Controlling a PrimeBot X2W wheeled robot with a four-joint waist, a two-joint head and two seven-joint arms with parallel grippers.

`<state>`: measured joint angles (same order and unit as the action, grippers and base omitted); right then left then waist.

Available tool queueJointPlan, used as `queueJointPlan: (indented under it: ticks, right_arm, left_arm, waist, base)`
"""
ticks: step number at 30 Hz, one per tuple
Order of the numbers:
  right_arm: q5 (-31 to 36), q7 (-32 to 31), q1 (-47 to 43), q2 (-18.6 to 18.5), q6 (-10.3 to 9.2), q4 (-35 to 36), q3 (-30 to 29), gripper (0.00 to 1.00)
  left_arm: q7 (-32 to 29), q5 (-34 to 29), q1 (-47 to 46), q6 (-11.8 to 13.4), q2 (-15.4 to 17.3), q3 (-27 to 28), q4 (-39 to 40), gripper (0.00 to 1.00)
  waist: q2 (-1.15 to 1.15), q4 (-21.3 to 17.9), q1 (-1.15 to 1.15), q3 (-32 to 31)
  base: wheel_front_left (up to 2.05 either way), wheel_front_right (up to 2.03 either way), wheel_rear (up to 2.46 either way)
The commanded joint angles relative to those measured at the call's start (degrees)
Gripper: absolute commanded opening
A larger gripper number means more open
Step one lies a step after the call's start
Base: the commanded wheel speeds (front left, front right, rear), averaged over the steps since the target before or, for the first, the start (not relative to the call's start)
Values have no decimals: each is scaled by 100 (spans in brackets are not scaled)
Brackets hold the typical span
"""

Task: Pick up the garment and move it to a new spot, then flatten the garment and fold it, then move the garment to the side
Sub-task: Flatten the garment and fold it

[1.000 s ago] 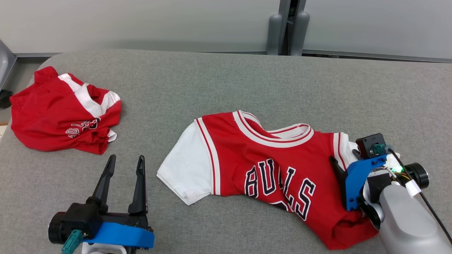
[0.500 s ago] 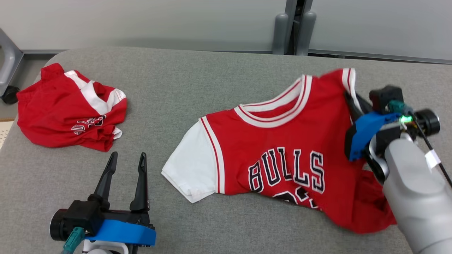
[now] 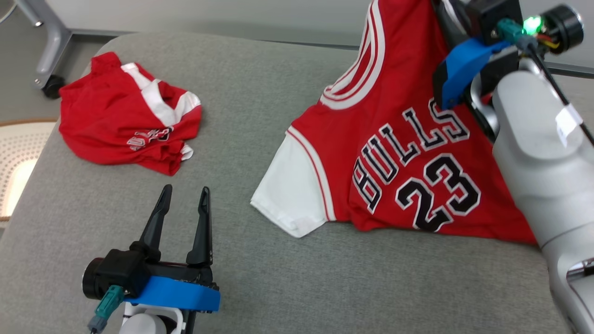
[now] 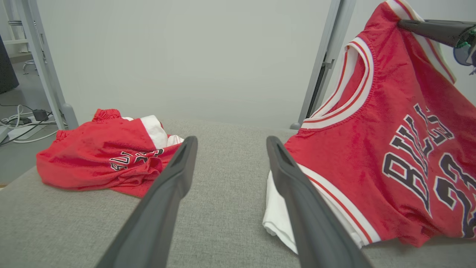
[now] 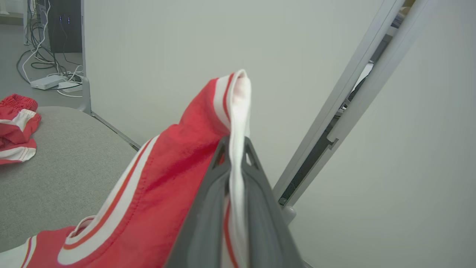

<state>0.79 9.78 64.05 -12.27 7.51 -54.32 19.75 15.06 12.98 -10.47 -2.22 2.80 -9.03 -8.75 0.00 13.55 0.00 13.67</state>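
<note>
A red "BULLS 23" jersey (image 3: 408, 153) with white sleeves hangs tilted from its right shoulder. Its lower hem and left white sleeve (image 3: 290, 199) still rest on the grey padded table (image 3: 260, 93). My right gripper (image 5: 234, 145) is shut on the jersey's white-trimmed shoulder edge and holds it high, at the top right of the head view (image 3: 446, 14). The left wrist view shows the raised jersey (image 4: 390, 149) to the right. My left gripper (image 3: 184, 192) stands open over the table's near left, left of the sleeve, with nothing between its fingers (image 4: 174, 175).
A crumpled pair of red and white shorts (image 3: 130, 125) lies at the table's far left. The table's rounded left edge drops to the floor, where a wheeled metal frame leg (image 3: 46, 60) stands. A wall and a grey post (image 4: 321, 70) are behind the table.
My right gripper has risen with the jersey's shoulder, lifting most of the shirt off the table and showing the number 23. The head camera has shifted. The left gripper stays open in place.
</note>
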Motion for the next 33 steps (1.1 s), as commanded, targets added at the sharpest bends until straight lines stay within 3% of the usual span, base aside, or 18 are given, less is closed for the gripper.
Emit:
queueJointPlan:
  ticks: [1, 8, 9, 10, 11, 17, 27, 33]
  right_arm:
    - [53, 61, 223, 1, -4, -92, 69, 0]
    - [286, 261, 892, -86, -4, -842, 424, 0]
    - [292, 287, 926, -74, -4, -959, 435, 5]
    - [307, 287, 958, -84, -4, -1093, 434, 44]
    - [318, 305, 977, -86, -4, -1197, 430, 100]
    - [173, 481, 777, -138, -4, -1502, 222, 100]
    - [-177, 534, -786, -678, -4, -77, -853, 100]
    - [-123, 536, -1706, -776, -3, 282, -1447, 100]
  left_arm:
    - [17, 33, -66, 32, 20, -34, 21, 100]
    - [17, 196, -225, 115, 18, -278, 33, 100]
    - [17, 207, -241, 129, 18, -300, 34, 100]
    - [17, 220, -247, 143, 18, -320, 36, 100]
    - [17, 235, -251, 151, 18, -332, 39, 100]
    - [17, 203, -249, 199, 18, -277, 54, 100]
    - [17, -89, -106, 90, 19, 29, 90, 100]
    - [17, -213, -23, 8, 19, 163, 99, 100]
  waist:
    - [0, 178, 0, 148]
    - [0, 506, 0, 396]
    - [0, 528, 0, 412]
    - [0, 551, 0, 435]
    - [0, 566, 0, 448]
    - [0, 462, 0, 443]
    - [0, -186, 0, 157]
    - [0, -502, 0, 68]
  base:
    - [0, 0, 0]
    - [0, 0, 0]
    - [0, 0, 0]
    - [0, 0, 0]
    - [0, 0, 0]
    - [0, 0, 0]
    - [0, 0, 0]
    - [0, 0, 0]
